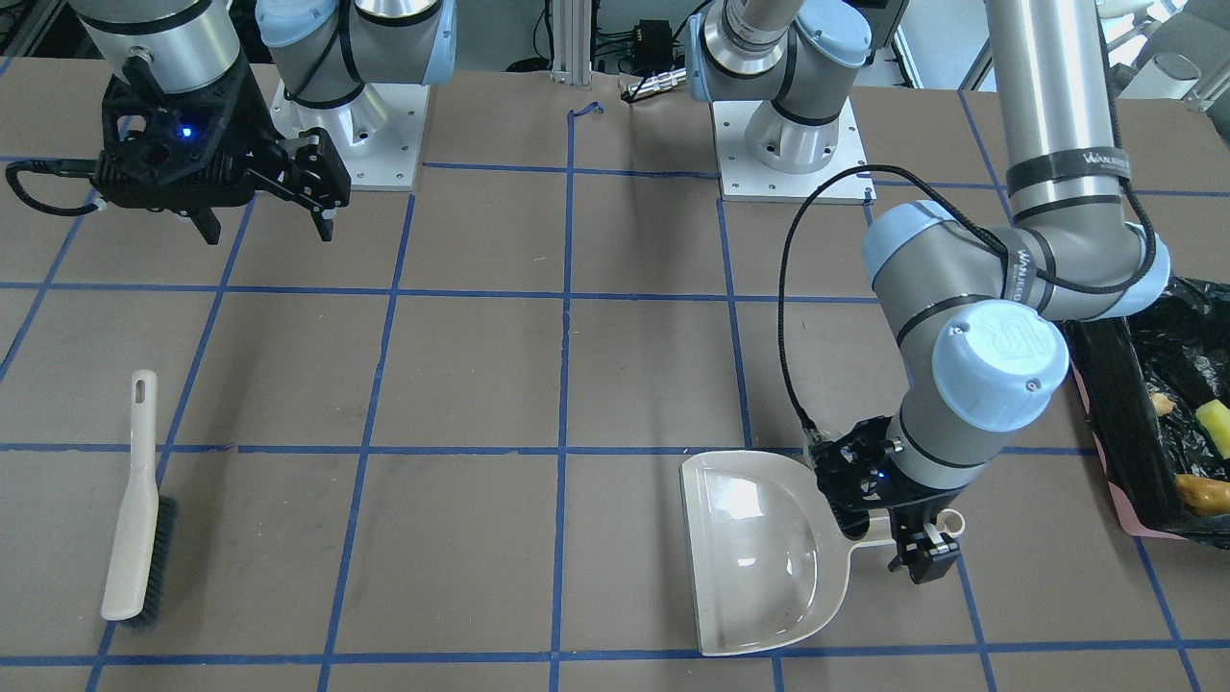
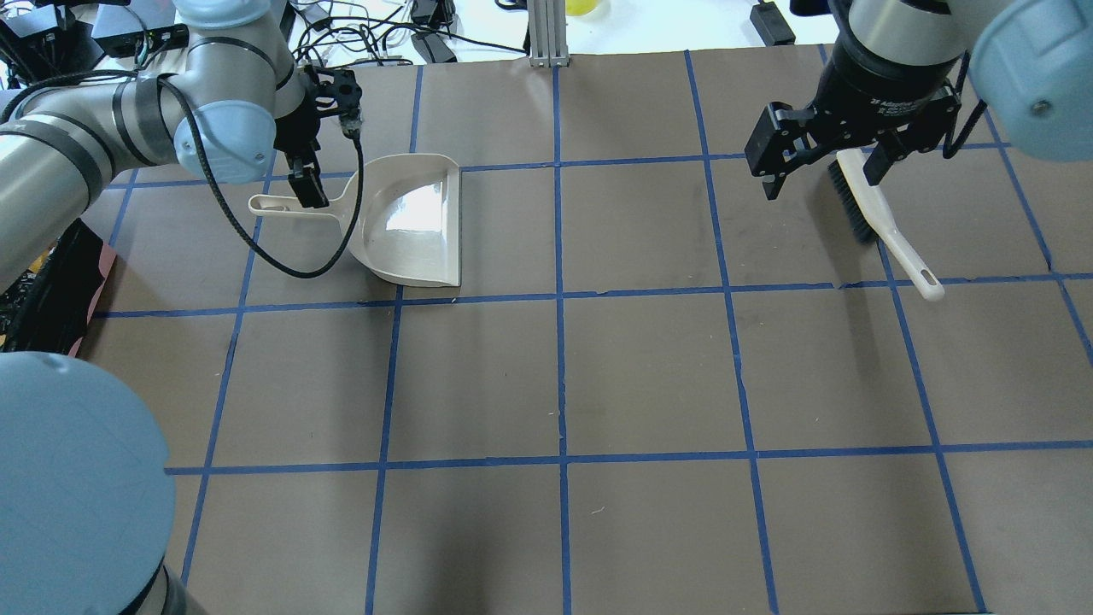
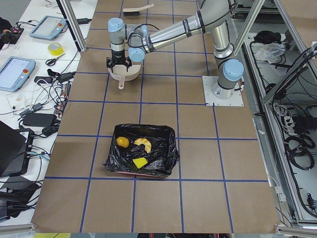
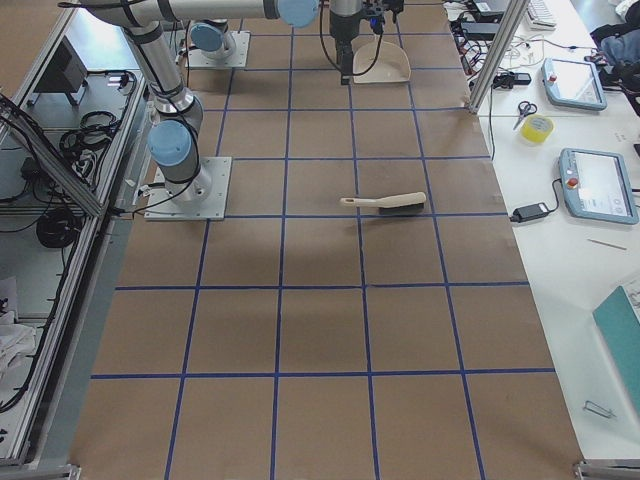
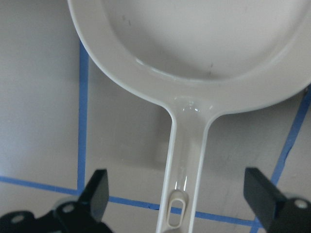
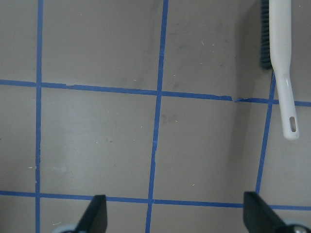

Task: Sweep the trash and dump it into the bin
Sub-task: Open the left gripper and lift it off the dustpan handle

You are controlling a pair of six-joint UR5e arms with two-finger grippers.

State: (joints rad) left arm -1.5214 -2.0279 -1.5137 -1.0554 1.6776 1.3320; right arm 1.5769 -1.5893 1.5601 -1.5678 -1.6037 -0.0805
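The trash lies inside the bin, a pink box lined with a black bag: the potato-like lump, the croissant and the yellow sponge. The bin shows at the front view's right edge. My left gripper is open, hovering low over the handle of the beige dustpan; in the left wrist view the handle runs between the wide-apart fingers without touching them. My right gripper hangs open and empty above bare table to one side of the brush.
The brush lies flat on the brown, blue-taped table, handle towards the robot. The dustpan rests flat with its mouth facing the table's middle. The arm bases stand at the robot's edge. Cables and tablets lie beyond the far edge.
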